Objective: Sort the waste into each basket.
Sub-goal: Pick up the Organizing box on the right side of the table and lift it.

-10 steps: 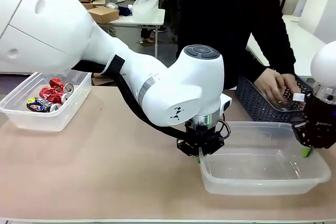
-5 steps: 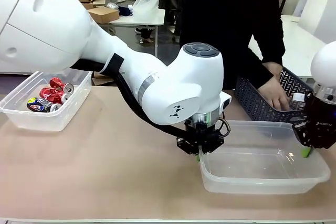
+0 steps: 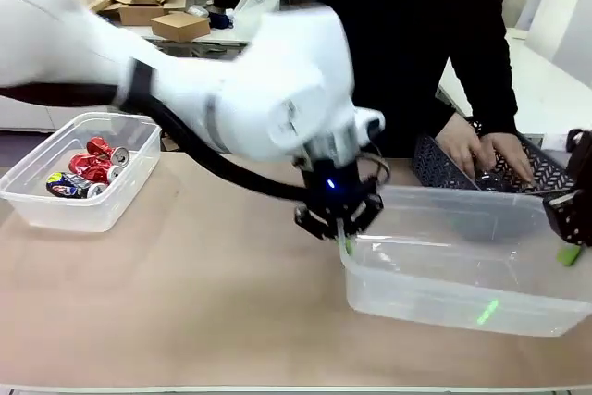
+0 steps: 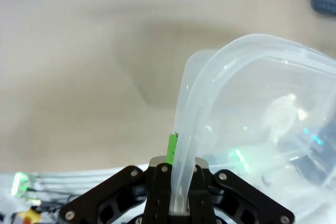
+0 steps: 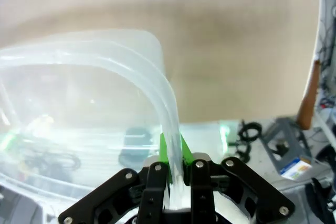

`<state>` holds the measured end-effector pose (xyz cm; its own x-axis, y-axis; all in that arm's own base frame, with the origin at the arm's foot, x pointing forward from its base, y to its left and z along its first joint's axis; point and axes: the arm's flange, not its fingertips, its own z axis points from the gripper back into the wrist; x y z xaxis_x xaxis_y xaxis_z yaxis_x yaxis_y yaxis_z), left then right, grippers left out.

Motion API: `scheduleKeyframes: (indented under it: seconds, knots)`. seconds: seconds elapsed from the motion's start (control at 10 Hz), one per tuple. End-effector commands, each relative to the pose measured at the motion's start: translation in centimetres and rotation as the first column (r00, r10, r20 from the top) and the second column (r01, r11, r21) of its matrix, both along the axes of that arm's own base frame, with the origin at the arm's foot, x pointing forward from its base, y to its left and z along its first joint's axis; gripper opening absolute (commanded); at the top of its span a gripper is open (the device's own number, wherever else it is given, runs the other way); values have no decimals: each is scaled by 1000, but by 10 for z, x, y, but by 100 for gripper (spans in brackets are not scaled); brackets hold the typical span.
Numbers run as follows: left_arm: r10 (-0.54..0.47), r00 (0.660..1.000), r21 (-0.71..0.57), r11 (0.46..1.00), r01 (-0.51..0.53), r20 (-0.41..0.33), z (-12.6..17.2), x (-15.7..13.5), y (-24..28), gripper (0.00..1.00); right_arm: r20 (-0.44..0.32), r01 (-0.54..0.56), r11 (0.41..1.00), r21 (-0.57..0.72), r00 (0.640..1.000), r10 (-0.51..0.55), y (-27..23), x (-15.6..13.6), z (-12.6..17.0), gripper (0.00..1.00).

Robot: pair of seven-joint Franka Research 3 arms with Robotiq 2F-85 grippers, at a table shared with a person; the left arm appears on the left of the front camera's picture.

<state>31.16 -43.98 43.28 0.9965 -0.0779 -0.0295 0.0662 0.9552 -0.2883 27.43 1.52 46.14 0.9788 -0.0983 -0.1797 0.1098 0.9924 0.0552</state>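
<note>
A clear basket (image 3: 444,284) hangs tilted just above the table at the right, held by both arms. My left gripper (image 3: 344,233) is shut on its left rim, and in the left wrist view my left gripper (image 4: 177,187) pinches the basket's curved rim (image 4: 247,45). My right gripper (image 3: 566,247) is shut on the right rim, and the right wrist view has my right gripper (image 5: 173,169) clamped on the basket's edge (image 5: 105,51). Nothing shows inside this basket. The second clear basket (image 3: 74,215) stands at the far left with waste in it: several crushed cans (image 3: 88,168), mostly red.
A dark mesh basket (image 3: 444,173) stands behind the held one at the table's far right. The person's hands (image 3: 467,147) reach into it. Bare tan tabletop (image 3: 203,293) spans the middle and front. The left arm stretches across the centre.
Both arms have raised the right basket off the table. The left arm swung fast and is blurred. The person's hands stay in the dark basket.
</note>
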Motion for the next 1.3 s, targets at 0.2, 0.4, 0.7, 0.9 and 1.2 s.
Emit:
scheduleKeyframes:
  seconds: [0.2,0.4,0.7,0.9,1.2]
  knots:
    - [19,994,-60,998,-12,107,69,19,110,0,9,21,999,35,1000,-21,83,-3,46,0]
    - [103,979,-86,992,-89,175,69,9,149,0,25,51,995,90,998,-53,117,42,74,0]
    - [241,952,-163,964,-211,189,69,-2,205,0,-23,-14,998,63,1000,16,145,93,86,0]
    - [283,945,-216,945,-245,166,69,13,223,0,-23,-1,996,87,1000,3,149,112,72,0]
    - [214,964,-135,972,-194,156,67,0,202,0,-2,-49,992,119,999,50,163,111,75,0]
